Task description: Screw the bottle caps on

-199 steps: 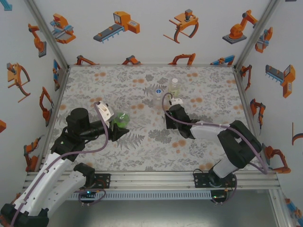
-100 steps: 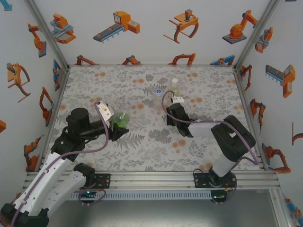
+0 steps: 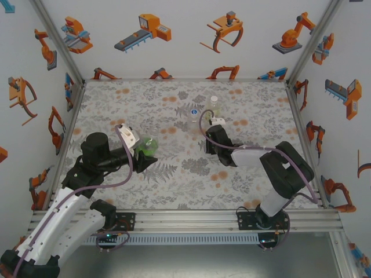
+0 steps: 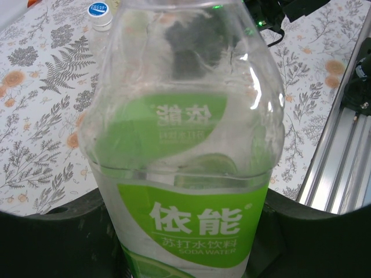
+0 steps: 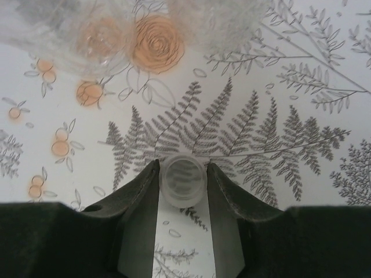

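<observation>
Tablecloth | right gripper pinches cap between fingertips | left gripper clamps green bottle

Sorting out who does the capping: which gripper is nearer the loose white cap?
Right. The right gripper has its fingers pinching the cap from both sides; the left gripper is well off to the left, holding the green bottle.

Lighting bright, even, diffuse over the table; shadows under the arms faint, soft-edged. Left wrist view: small glare spots on the green-labelled bottle. Right wrist view: cap sharp, clear plastic at top edge blurred.
</observation>
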